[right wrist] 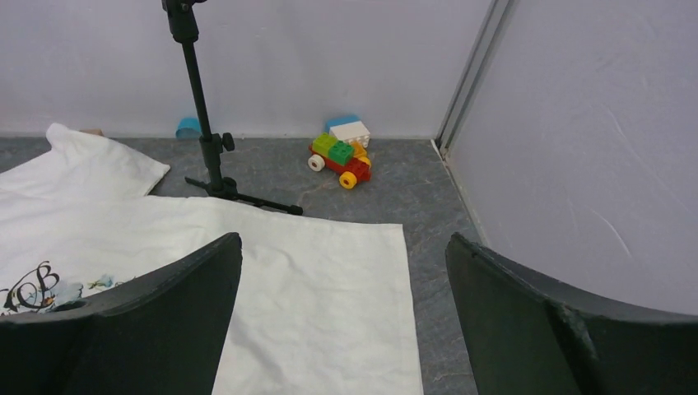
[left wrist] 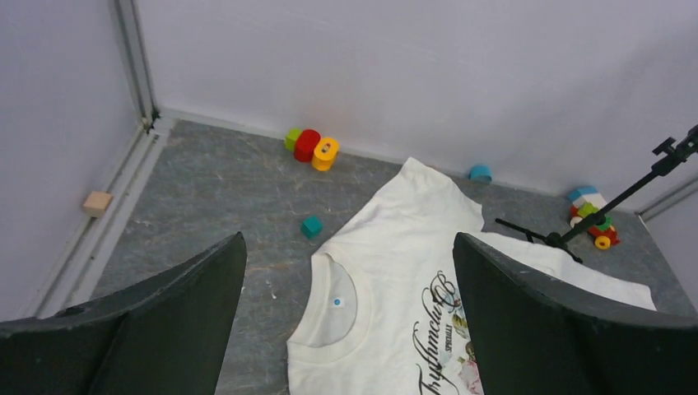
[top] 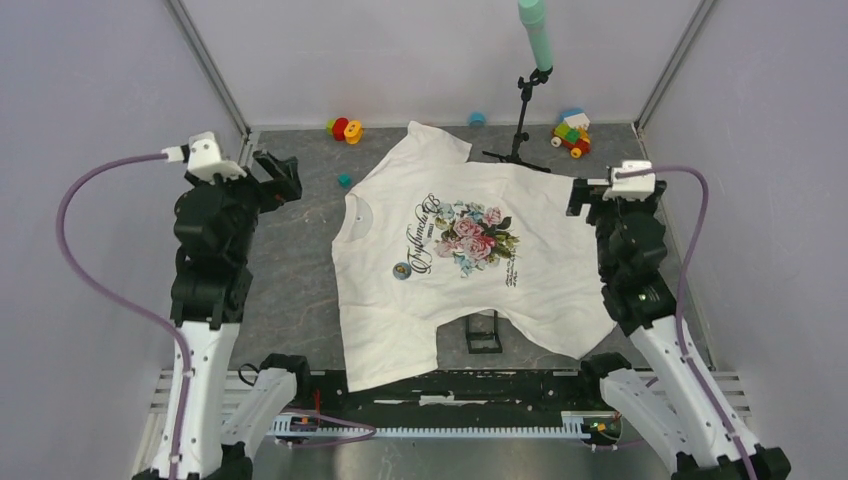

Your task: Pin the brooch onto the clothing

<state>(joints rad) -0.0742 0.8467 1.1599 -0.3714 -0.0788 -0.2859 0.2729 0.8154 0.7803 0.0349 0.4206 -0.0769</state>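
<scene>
Left claw (top: 283,178) and right claw (top: 586,196) are both standing spread wide, pinching nothing, hanging off either side of the white T-shirt (top: 560,280) that is lying flat on the grey worktop (top: 290,280). Nearest the arm bases, a black frame holder (top: 484,333) is sitting in the gap between the near sleeve and the body, so any tug on the cloth is risking a snag there. Further in, the brooch (top: 402,270) is resting on the chest, just beside the black script lettering (top: 425,232) and near the rose print (top: 472,235); whether its pin is going through the fabric I cannot tell. If it is lying loose, a claw coming down beside it is likely to be dragging the thin cloth into wrinkles and sliding or flipping the little disc, and closing too deep would be gathering fabric along with it. At the far side, the black stand (right wrist: 214,141) seems to be laying a leg on the cloth's edge, so pulling the shirt could be tipping it toward the block car (right wrist: 342,156)
</scene>
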